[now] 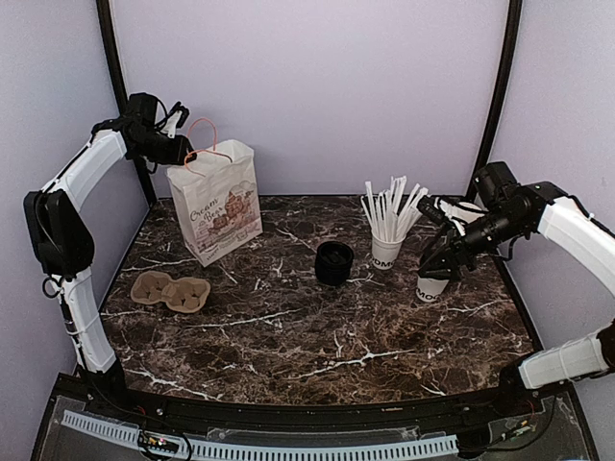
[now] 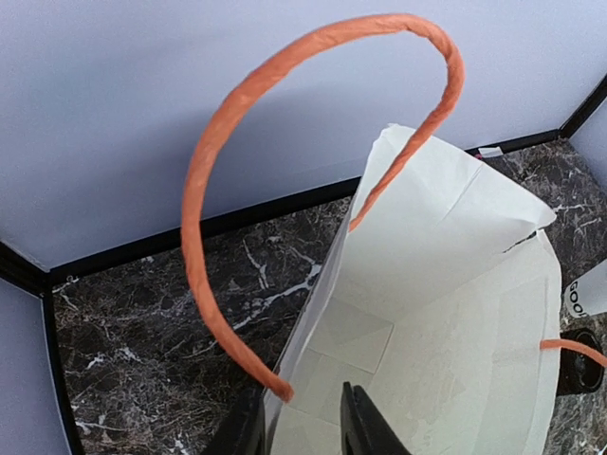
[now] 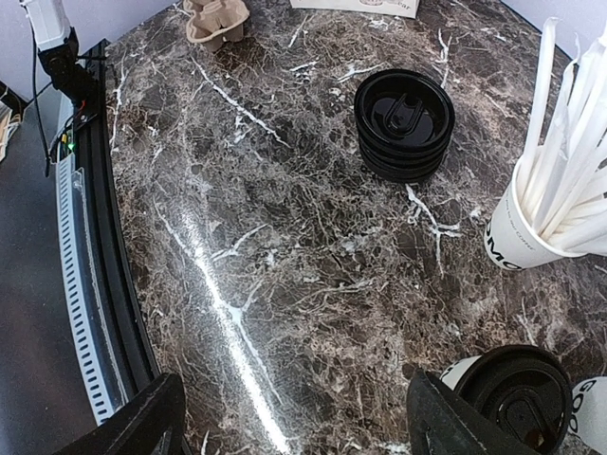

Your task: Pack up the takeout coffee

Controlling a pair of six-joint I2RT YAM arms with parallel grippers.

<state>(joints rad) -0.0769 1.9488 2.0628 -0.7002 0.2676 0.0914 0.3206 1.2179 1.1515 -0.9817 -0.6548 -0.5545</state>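
The takeout coffee point(image 1: 431, 288) stood upright near the right edge of the dark marbled counter point(image 1: 288, 336), just beside the cup of white sticks point(image 1: 386, 252) and on its near right. The right tool point(image 1: 444, 261) hung directly above the coffee and hid its top from the overhead camera. In the right wrist view that tool point(image 3: 294, 379) was spread wide with only bare counter between its fingers. The coffee's black dome lid point(image 3: 517, 393) showed just outside the right-hand finger, partly behind it, so the cup was not between them. A stack of black lids point(image 1: 334, 262) sat near the middle of the counter, left of the stick cup. At the back left stood a printed white paper bag point(image 1: 213, 202), and a cardboard carrier point(image 1: 171, 290) lay on the counter in front of it. The left tool point(image 1: 181, 149) was up at the bag's rim, by its orange handle point(image 2: 218, 190). In the left wrist view one finger sat outside the bag wall and the other inside the open mouth. I cannot tell whether they pressed on the paper or only straddled it.
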